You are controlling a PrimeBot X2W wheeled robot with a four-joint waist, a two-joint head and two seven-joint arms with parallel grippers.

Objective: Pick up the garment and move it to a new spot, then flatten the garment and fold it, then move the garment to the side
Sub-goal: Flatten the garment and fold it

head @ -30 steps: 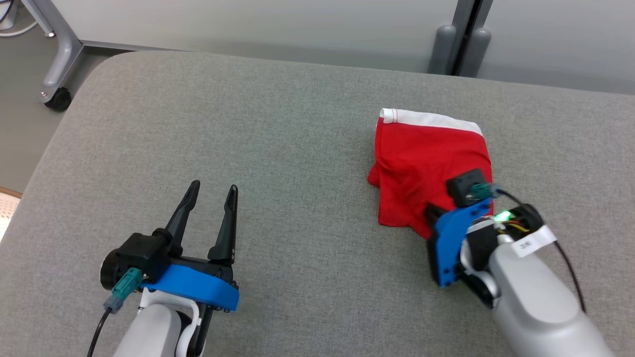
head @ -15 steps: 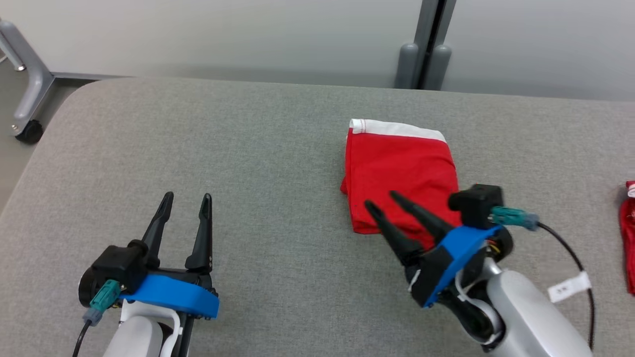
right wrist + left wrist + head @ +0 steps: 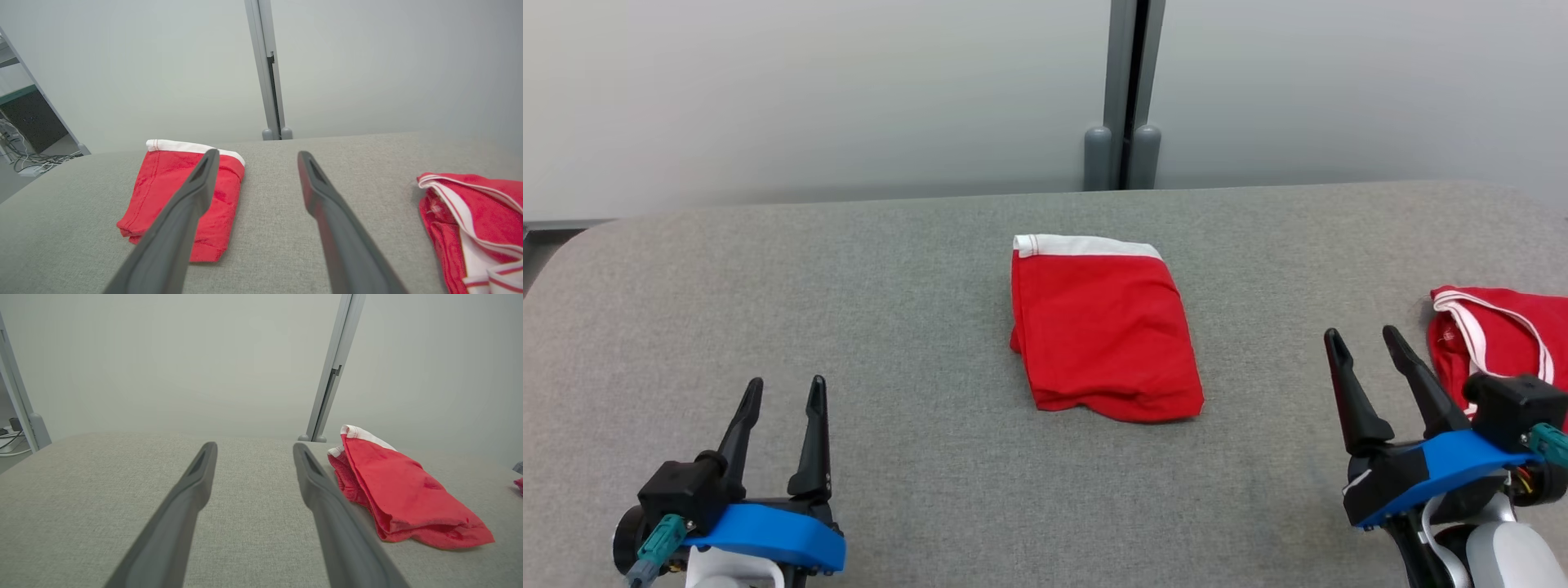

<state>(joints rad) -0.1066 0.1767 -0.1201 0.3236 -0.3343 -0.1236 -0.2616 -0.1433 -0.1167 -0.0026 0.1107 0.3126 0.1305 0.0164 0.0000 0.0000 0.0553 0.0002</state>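
Head view: folded garment point(image 3: 1104, 331) on table point(image 3: 849, 278)

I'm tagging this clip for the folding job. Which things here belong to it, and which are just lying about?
Job in hand: folded garment; left gripper and right gripper, both open and holding nothing; table.
Lying about: second folded garment at the table's right; post behind.

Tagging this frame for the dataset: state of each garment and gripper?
folded garment, folded, lying flat on the table, nothing touching it
second garment, folded, at the table's right
left gripper, open, empty
right gripper, open, empty
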